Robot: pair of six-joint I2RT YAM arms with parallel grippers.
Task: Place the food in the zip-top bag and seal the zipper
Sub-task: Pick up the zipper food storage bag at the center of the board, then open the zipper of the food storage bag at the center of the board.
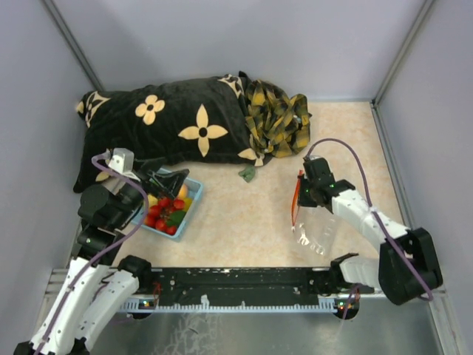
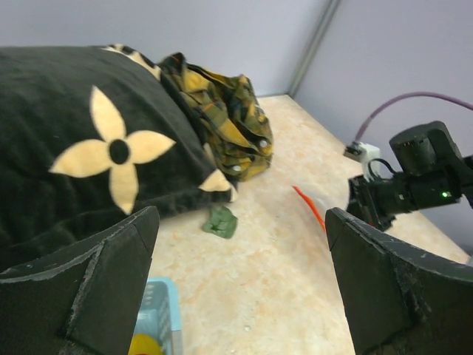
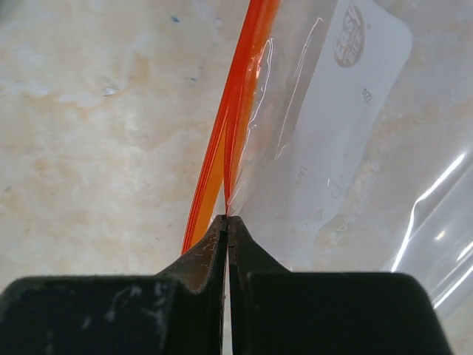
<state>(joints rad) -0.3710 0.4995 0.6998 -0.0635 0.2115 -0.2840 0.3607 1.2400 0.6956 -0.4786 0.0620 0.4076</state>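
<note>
The food [image 1: 165,210], red berries with yellow and green pieces, lies in a light-blue basket [image 1: 194,194] at the left. One green leaf [image 1: 247,173] [image 2: 221,221] lies loose on the table beside the pillow. My left gripper [image 1: 165,182] [image 2: 244,296] hovers open over the basket's far end, nothing between its fingers. The clear zip-top bag [image 1: 319,229] [image 3: 355,148] sits at the right, its mouth facing left. My right gripper [image 1: 299,194] [image 3: 228,220] is shut on one lip of the red-orange zipper [image 1: 295,201] [image 3: 235,111] [image 2: 310,208]; the other lip stands apart from it.
A black pillow with tan flowers [image 1: 162,129] and a crumpled yellow plaid cloth [image 1: 277,118] lie along the back. Grey walls close in on the left, back and right. A black rail [image 1: 236,285] runs along the near edge between the arm bases.
</note>
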